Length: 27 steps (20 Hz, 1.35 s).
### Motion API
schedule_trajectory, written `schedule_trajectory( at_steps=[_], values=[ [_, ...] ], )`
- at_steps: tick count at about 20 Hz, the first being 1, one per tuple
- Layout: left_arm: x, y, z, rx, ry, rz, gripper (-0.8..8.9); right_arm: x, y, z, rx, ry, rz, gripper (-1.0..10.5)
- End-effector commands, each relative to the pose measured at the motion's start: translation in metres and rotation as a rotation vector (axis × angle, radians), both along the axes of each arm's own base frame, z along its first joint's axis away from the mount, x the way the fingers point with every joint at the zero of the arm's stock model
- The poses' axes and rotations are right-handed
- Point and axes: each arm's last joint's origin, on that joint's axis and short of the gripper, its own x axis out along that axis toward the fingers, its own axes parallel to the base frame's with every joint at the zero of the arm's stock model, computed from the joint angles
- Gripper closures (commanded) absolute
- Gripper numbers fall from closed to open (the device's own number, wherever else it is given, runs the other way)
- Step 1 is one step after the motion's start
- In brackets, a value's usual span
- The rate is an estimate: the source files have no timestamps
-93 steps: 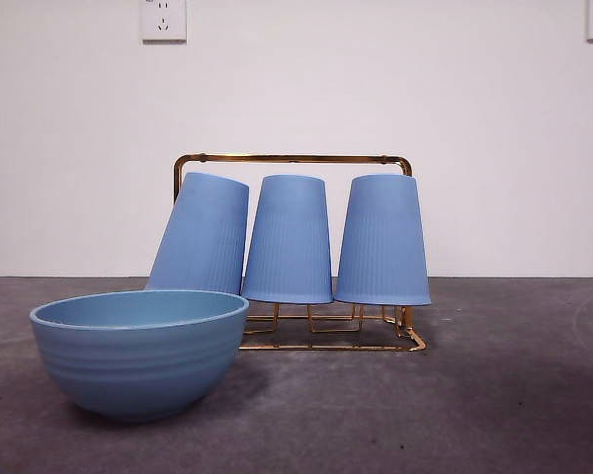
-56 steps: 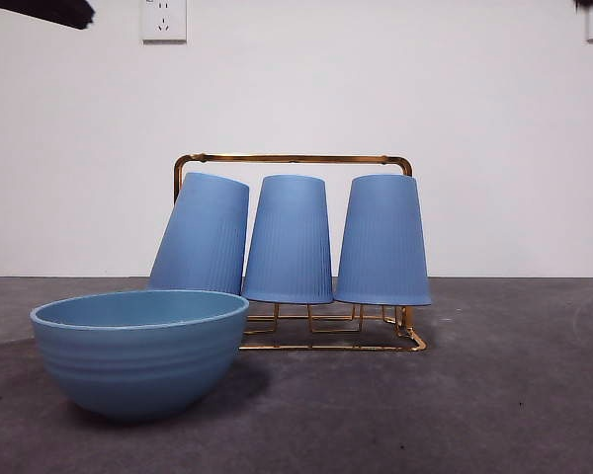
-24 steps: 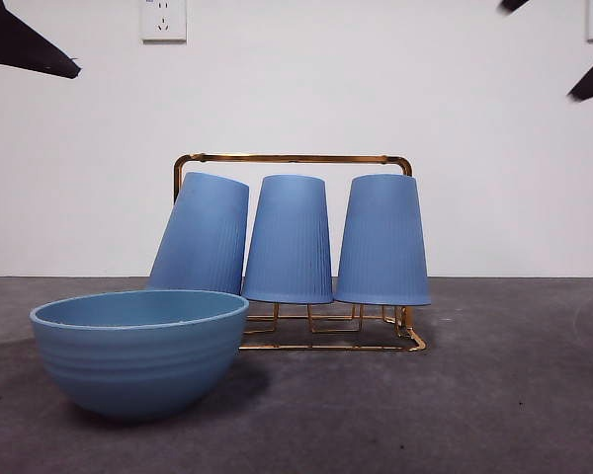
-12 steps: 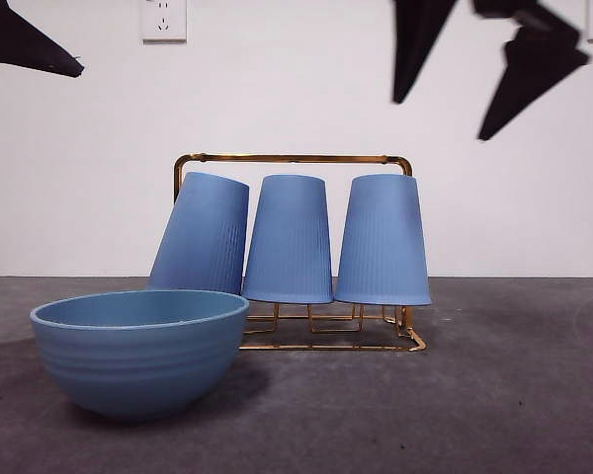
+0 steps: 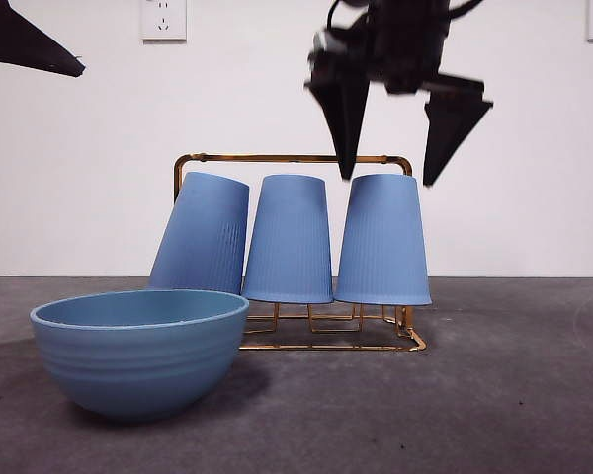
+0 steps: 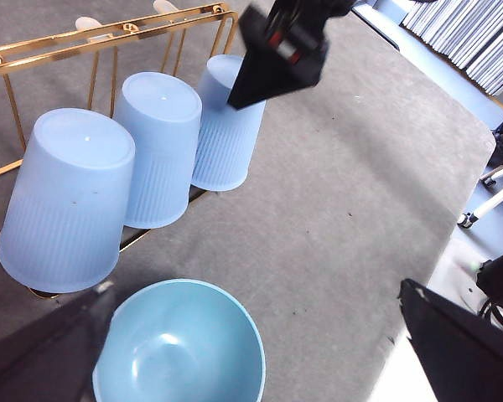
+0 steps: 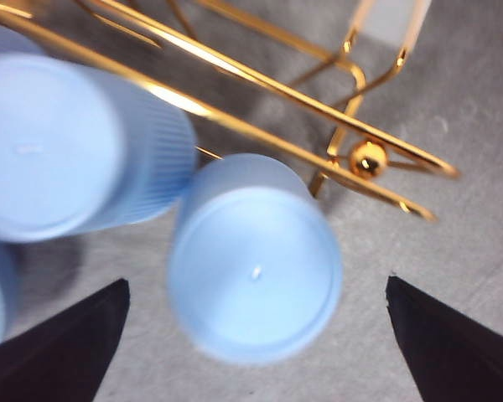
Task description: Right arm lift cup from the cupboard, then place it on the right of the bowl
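Three blue ribbed cups stand upside down on the gold wire rack (image 5: 292, 158). The left cup (image 5: 203, 237) leans; the middle cup (image 5: 289, 240) and the right cup (image 5: 382, 240) stand straight. My right gripper (image 5: 387, 170) hangs open just above the right cup, one finger to each side of its top. In the right wrist view that cup (image 7: 256, 260) lies between the open jaws of the right gripper (image 7: 257, 279). The light-blue bowl (image 5: 138, 360) sits in front of the left cup. My left gripper (image 6: 251, 289) is open and empty, high above the bowl (image 6: 180, 347).
The grey table (image 5: 514, 395) stretches to the right of the bowl and rack. In the left wrist view the table's edge (image 6: 453, 159) runs along the far side, with the right arm (image 6: 277, 63) over the rack (image 6: 109, 33). The left arm shows as a black tip (image 5: 30, 44).
The right gripper has come into view from the right and moved left, now just above the right cup. Cups, rack and bowl have not moved.
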Motion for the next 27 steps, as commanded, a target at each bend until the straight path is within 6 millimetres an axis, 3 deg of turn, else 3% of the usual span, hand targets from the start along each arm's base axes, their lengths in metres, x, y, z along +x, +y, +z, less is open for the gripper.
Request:
schedule_trajectory(
  at_steps=[1, 3, 7, 12, 19, 27],
  values=[
    [0.001, -0.002, 0.005, -0.007, -0.021, -0.015, 2.29, 0.006, 0.008, -0.007, -0.004, 0.006, 0.007, 4.6],
    [0.002, -0.002, 0.005, -0.006, -0.020, -0.015, 2.29, 0.009, 0.009, -0.013, -0.012, 0.013, 0.017, 4.8],
    [0.003, -0.002, 0.004, -0.004, -0.010, -0.016, 2.29, 0.011, 0.009, -0.015, -0.016, 0.019, 0.015, 6.4],
    [0.006, -0.006, 0.001, 0.003, 0.009, -0.033, 2.29, 0.011, 0.009, -0.014, -0.019, 0.022, 0.007, 6.8],
    [0.014, -0.012, -0.009, 0.020, 0.059, -0.047, 2.29, 0.001, 0.002, 0.020, 0.036, -0.049, -0.027, 6.9],
    [0.034, -0.019, -0.036, 0.057, 0.190, -0.043, 2.29, -0.037, -0.011, 0.068, 0.099, -0.126, 0.002, 6.9]
  ],
)
